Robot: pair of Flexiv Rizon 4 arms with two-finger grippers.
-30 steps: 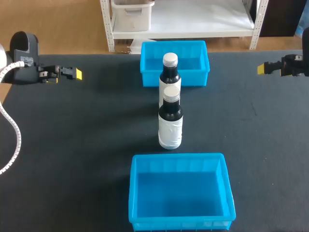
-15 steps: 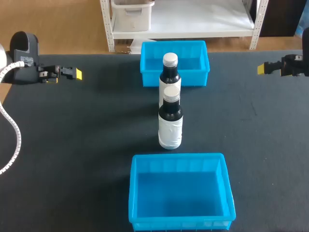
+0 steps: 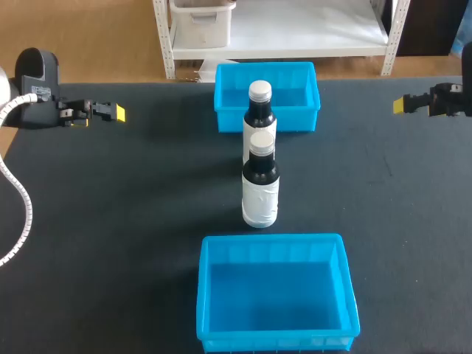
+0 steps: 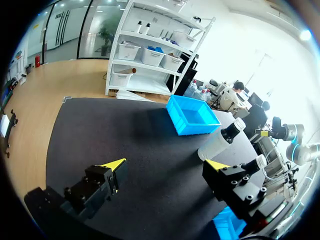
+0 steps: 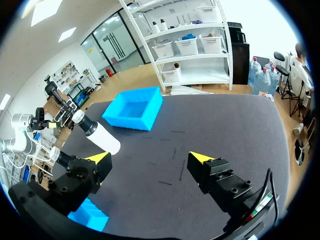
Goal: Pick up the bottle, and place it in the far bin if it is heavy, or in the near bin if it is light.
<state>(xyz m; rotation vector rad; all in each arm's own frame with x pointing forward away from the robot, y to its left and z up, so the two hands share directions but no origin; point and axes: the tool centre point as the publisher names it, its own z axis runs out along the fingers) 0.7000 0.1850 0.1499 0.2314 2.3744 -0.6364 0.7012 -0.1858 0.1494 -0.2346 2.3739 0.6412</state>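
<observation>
Here, a dark table (image 3: 110,221) fills the head view, carrying two blue bins and two bottles, with two grippers at its sides. The near bin (image 3: 273,295), the larger in the frame, sits at lower centre, open side up. The far bin (image 3: 299,96) sits at upper centre, at the table's far edge. Between them, on the centre line, stand two upright dark bottles with white labels and pale caps. The near bottle (image 3: 260,193) stands at mid-frame, just above the near bin's rim and apart from it. The far bottle (image 3: 259,110) stands directly behind it, its lower part hidden by the first and its upper half overlapping the far bin's front wall. The wrist views show it on the table, outside that bin. Neither arm touches a bottle. The left gripper (image 3: 118,113) hangs at the upper left of the frame, pointing toward the centre, well apart from the bottles. The right gripper (image 3: 402,105) hangs at the upper right edge, likewise well apart. In the left wrist view its yellow-tipped fingers (image 4: 114,165) are spread wide over bare table, with both bottles ahead. The right wrist view shows the same: the fingers (image 5: 200,158) released, grasping nothing.
</observation>
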